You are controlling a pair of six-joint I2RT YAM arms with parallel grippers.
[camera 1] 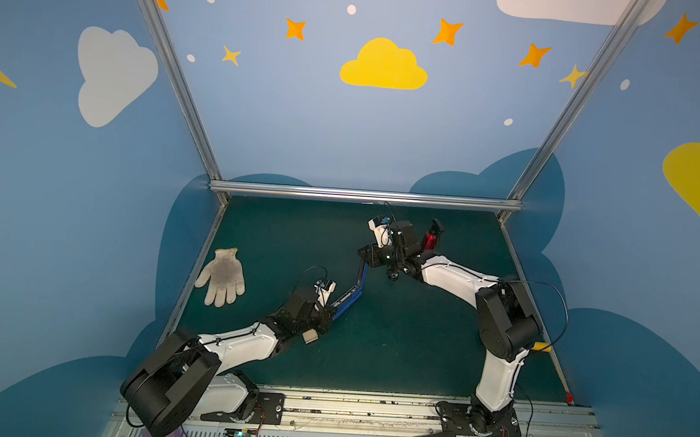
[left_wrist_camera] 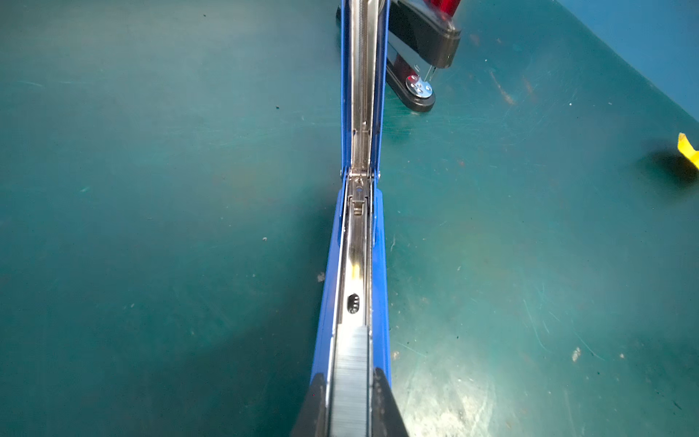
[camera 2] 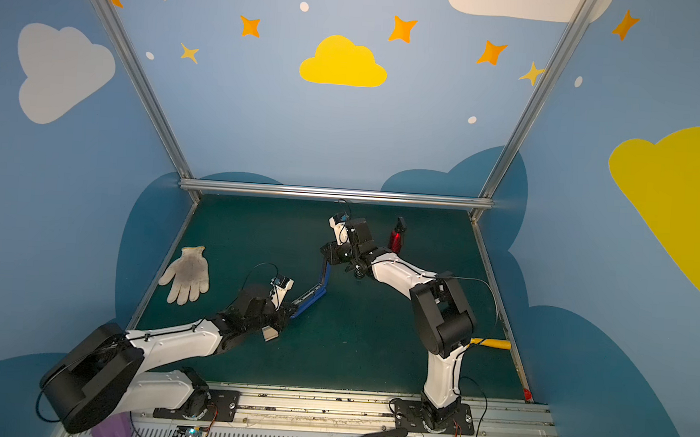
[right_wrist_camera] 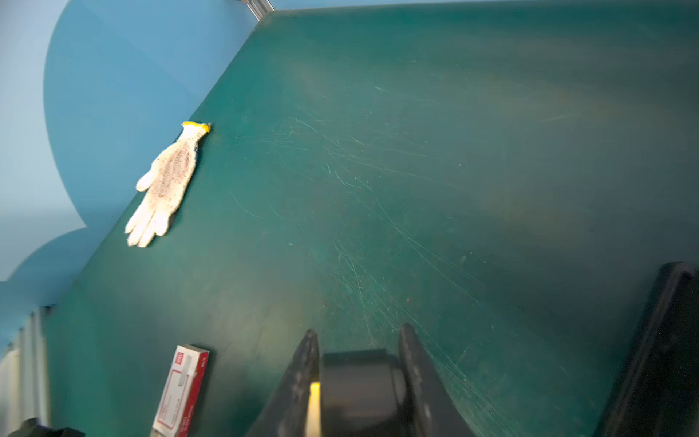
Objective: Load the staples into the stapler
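At mid-table, blue stapler (camera 1: 350, 296) was held up hinged open: cover swung wide from base. Left tool (left_wrist_camera: 348, 374) pinched stapler base (left_wrist_camera: 351, 359) by long sides, staple strip lying in magazine channel. Strip judged light, brittle, likely to snap if bent. Right tool (right_wrist_camera: 358, 340) was clamped on cover tip. Left arm stretched low over table (left_wrist_camera: 151, 189); right arm elbow-high, wrist bent down. Staples box (right_wrist_camera: 181, 386) lay beside left arm.

Opened blue stapler (camera 2: 312, 296) spans left pincer (camera 2: 291, 307) and right pincer (camera 2: 327, 260).
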